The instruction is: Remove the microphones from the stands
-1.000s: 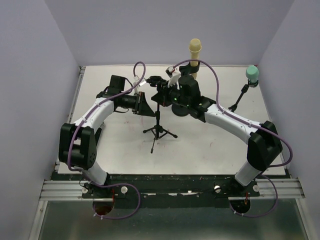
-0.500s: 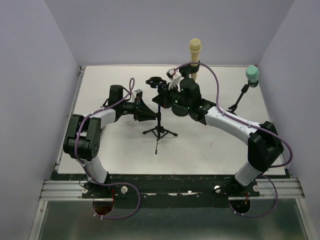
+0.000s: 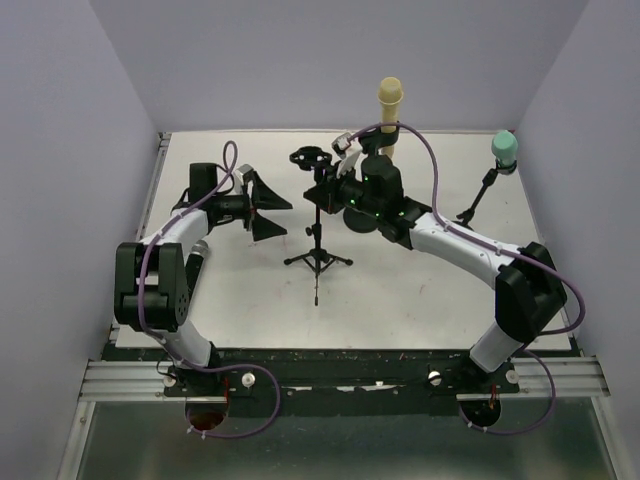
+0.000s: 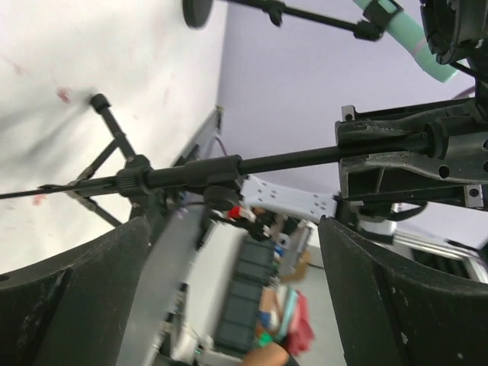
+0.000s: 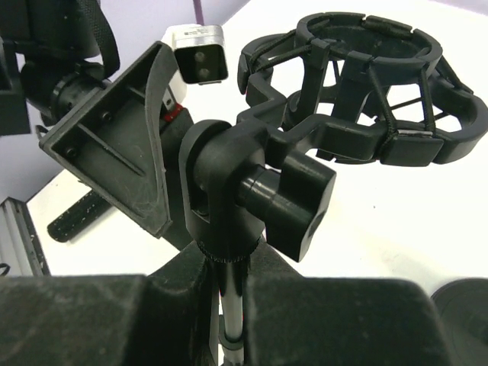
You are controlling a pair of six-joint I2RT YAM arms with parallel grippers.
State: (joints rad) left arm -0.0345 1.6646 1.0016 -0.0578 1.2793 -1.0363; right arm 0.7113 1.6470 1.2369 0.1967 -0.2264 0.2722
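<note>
The microphone appeared to be the dark cylinder lying flat on the white surface, at the lower left of the right wrist view and close to the surface's left edge. In the top view the left arm hid only part of it. A metal rail ran along the near edge at the bottom of the frame. Plain lavender walls closed in the left, right and far sides.

The left arm rose from the lower left, folded at the elbow and reached toward the centre. The left gripper was spread wide and held nothing, facing the stand from just beside it. The right arm arched in from the lower right. The right gripper pinched the stand's pole just under its swivel knob, and the shock mount above it held nothing.

Bare surface lay in front of the tripod legs and across the lower right of the frame. Farther back, a yellow microphone stood upright at the far edge, top centre. A teal microphone sat on a tilted stand in the upper right, near the right wall.
</note>
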